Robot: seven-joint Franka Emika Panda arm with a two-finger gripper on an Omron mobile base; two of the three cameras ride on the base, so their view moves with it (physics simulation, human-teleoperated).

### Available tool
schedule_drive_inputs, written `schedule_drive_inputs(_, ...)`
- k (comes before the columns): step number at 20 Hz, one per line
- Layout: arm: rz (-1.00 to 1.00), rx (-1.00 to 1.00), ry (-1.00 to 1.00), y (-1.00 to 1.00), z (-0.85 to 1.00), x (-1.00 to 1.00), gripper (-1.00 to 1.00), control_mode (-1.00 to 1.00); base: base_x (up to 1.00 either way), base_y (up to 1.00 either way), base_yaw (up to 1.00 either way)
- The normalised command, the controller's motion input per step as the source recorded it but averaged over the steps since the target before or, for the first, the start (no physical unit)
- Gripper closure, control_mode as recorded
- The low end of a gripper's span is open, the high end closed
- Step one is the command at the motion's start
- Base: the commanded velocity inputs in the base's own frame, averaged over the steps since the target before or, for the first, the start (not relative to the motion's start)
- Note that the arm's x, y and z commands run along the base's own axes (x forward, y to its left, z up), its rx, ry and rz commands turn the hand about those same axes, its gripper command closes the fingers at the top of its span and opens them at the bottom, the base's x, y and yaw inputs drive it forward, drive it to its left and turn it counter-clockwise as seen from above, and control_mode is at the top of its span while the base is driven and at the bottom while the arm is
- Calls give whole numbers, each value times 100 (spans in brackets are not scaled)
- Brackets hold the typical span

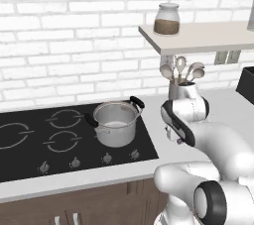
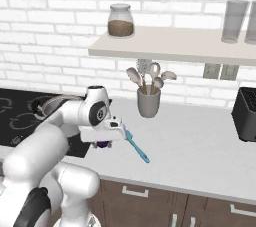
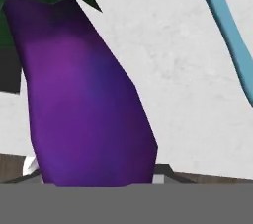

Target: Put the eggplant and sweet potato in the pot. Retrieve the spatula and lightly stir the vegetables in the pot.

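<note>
Eggplant (image 3: 84, 94) is seen close up in the hand view, purple body with green cap, lying on the pale table (image 2: 200, 141) just beside the stove edge. Jaws are lowered over it; whether they are closed on it cannot be told. Spatula (image 2: 135, 146) lies flat on the table just beside the eggplant, apart from it. Pot (image 1: 115, 122) stands on the black cooktop (image 1: 30, 154), well apart from the eggplant.

Arm folds forward and low over the counter edge, wrist bent down, gripper (image 2: 102, 143) pointing straight at the surface, jaws drawn in around a purple vegetable.
</note>
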Motion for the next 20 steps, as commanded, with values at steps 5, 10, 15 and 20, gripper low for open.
schedule_drive_inputs(5,25,-30,0,14,100,-62,100,-100,0,0,0)
schedule_drive_inputs(10,28,-17,9,3,100,-14,100,-100,0,0,0)
schedule_drive_inputs(15,33,-7,26,26,100,30,100,-100,0,0,0)
schedule_drive_inputs(20,27,-8,31,82,100,43,100,-100,0,0,0)
